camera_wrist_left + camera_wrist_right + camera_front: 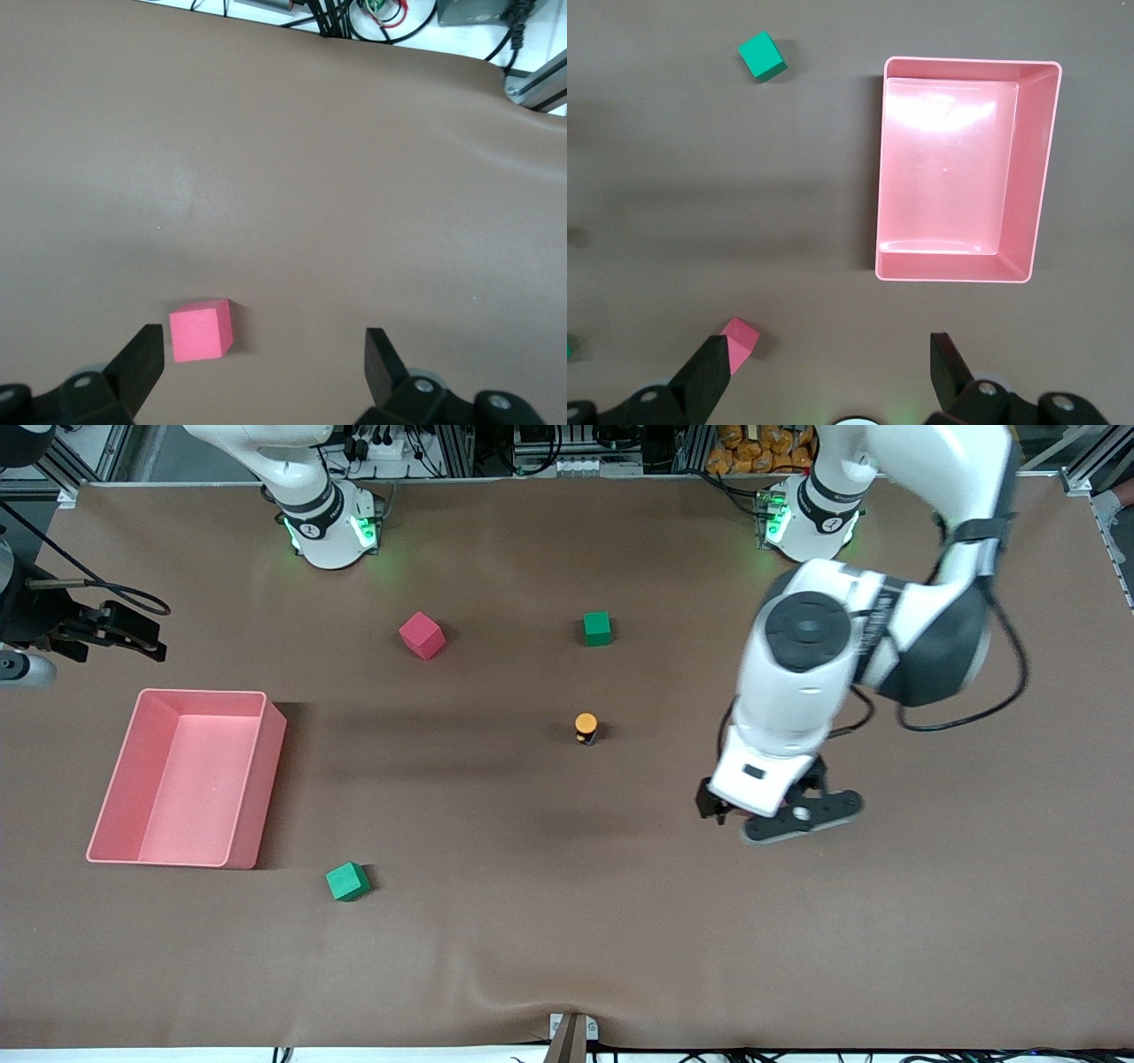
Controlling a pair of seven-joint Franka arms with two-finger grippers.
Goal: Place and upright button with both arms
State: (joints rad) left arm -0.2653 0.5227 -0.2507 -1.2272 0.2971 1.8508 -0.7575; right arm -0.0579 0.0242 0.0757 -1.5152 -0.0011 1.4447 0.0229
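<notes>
The button [586,728] stands upright near the middle of the table, orange cap on top of its black body. It does not show in either wrist view. My left gripper [753,815] hangs over the table toward the left arm's end, well apart from the button. It is open and empty [261,350]. A pink-red cube [202,329] lies on the table below it, close to one finger [142,359]. My right gripper [146,638] is held high beyond the pink bin, open and empty [828,354].
A pink bin [266,717] stands at the right arm's end and shows from above in the right wrist view [1045,177]. A red cube [422,635] and a green cube [597,628] lie farther from the camera than the button. Another green cube [347,881] lies nearer.
</notes>
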